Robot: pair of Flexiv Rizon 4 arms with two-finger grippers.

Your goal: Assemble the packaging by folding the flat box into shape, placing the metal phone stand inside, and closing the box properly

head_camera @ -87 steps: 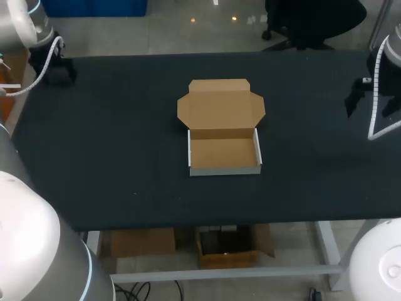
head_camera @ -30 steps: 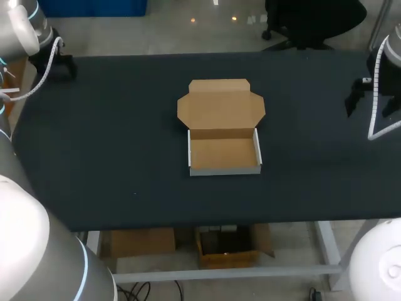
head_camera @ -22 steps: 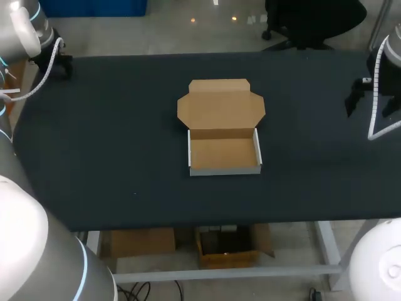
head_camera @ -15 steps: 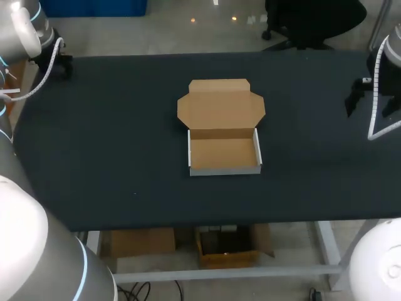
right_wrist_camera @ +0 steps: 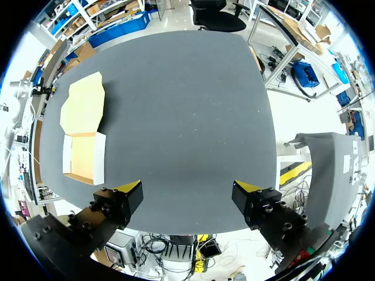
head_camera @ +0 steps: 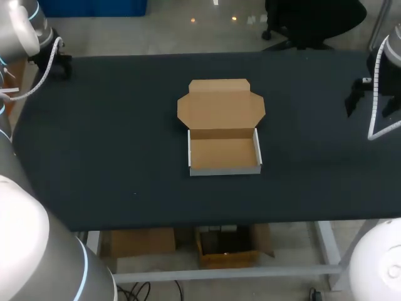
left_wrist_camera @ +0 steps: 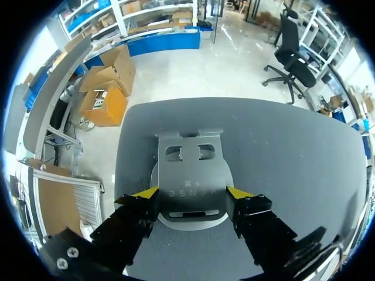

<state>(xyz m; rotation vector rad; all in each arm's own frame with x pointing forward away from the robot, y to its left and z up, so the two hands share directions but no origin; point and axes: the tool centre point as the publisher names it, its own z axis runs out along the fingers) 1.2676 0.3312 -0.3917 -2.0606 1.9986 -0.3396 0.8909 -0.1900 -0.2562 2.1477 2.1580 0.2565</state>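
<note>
The frame's middle is filled by a dark, matte-topped table [head_camera: 113,169]. Its pale metal legs [head_camera: 328,248] are seen below.

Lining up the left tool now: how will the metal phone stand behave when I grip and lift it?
The phone stand looks like smooth sheet metal, so probably rigid but apt to slip in the left tool. Lying flat on the table, it should not roll or tip. Its broad rounded base hints at some weight for its size.
</note>
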